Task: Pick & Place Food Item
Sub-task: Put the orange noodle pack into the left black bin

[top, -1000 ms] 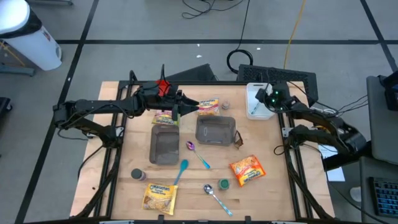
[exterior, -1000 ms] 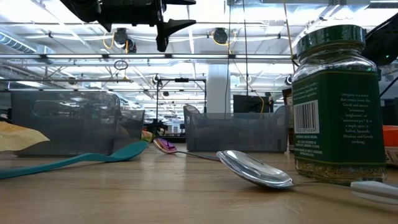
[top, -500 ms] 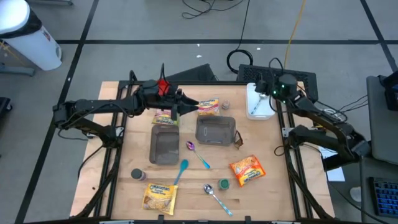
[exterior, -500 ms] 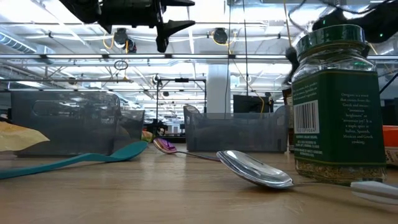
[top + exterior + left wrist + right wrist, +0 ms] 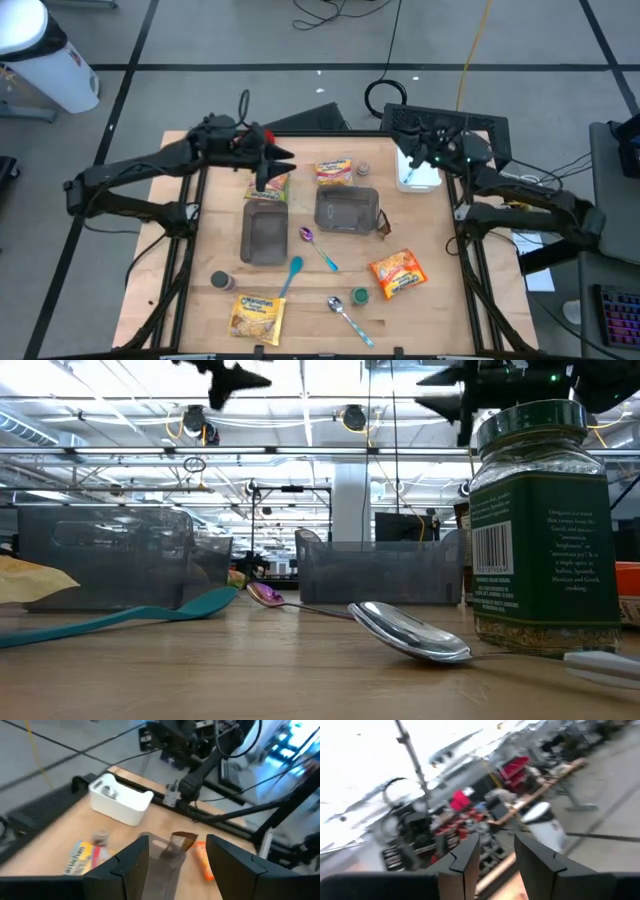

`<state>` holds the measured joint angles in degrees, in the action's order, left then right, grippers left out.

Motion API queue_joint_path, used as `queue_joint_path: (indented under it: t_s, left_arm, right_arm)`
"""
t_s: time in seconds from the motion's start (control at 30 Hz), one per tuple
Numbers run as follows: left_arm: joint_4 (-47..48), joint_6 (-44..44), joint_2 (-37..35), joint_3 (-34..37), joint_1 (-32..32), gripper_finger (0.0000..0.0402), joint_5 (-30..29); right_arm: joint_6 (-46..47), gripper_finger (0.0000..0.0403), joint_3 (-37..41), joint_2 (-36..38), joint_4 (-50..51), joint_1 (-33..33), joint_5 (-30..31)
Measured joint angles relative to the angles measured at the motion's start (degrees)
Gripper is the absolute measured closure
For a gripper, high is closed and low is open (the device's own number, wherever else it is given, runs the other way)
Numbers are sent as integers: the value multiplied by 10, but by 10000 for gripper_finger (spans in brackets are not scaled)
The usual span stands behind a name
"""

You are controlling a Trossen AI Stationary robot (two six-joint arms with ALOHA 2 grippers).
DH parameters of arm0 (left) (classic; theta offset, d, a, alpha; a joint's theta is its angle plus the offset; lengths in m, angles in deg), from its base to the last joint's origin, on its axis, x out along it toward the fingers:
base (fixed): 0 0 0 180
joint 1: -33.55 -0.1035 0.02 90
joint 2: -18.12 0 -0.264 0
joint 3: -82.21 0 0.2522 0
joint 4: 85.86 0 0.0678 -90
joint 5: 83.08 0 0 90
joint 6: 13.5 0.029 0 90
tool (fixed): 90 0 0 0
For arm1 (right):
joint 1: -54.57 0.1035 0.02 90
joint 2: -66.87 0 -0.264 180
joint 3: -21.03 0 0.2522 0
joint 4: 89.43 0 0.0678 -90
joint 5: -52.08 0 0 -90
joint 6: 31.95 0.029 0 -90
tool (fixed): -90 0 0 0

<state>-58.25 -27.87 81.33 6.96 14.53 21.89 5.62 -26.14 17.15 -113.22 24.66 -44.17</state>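
1. The pale wooden tabletop [image 5: 430,240] carries everything here.
2. The left gripper [image 5: 276,163] hangs over the far-left part of the table with its fingers spread and nothing between them. The yellow instant-noodle packet [image 5: 268,188] lies flat just beneath and beside the fingertips, apart from them.
3. The right gripper [image 5: 398,128] is raised at the far-right edge, above the white rectangular plastic bin [image 5: 418,166]. Its fingers [image 5: 462,862] stand a little apart with nothing in the gap.
4. Two grey translucent plastic tubs sit mid-table: the left tub [image 5: 264,233] and the right tub [image 5: 346,209]; I cannot tell whether either holds anything.
5. The white bin holds a silvery object too small to identify.
6. Other noodle packets: a yellow-and-red packet [image 5: 334,172] behind the right tub, an orange packet [image 5: 397,273] at the right, and a yellow packet [image 5: 257,316] at the near edge. Their print is unreadable.
7. A green-labelled glass herb jar with a green lid [image 5: 545,530] stands near the front; its label reads "Oregano" above a barcode.
8. A teal plastic spoon [image 5: 291,275], a purple spoon [image 5: 318,246] and a shiny metal spoon [image 5: 410,631] lie near the front.
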Motion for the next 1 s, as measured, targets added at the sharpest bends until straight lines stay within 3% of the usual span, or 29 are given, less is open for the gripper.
queue_joint_path:
  t_s: [0.23,0.33,0.5,0.63,0.8,1.0]
  left_arm:
    - [42,-9,-43,-55,49,195,8]
    - [70,-24,-73,-55,82,195,2]
    - [198,-50,-123,-55,148,195,-102]
    - [268,-94,-137,-55,206,195,-179]
    - [286,-136,-134,-55,275,195,-236]
    - [300,-169,-105,-54,340,195,-273]
  right_arm:
    - [-52,288,-5,-81,-149,157,113]
    - [-89,288,-42,-126,-159,219,142]
    - [-169,288,-146,-208,-123,295,154]
    - [-215,288,-231,-270,-66,324,152]
    - [-230,289,-276,-334,-111,336,152]
    - [-142,289,-279,-371,-170,335,152]
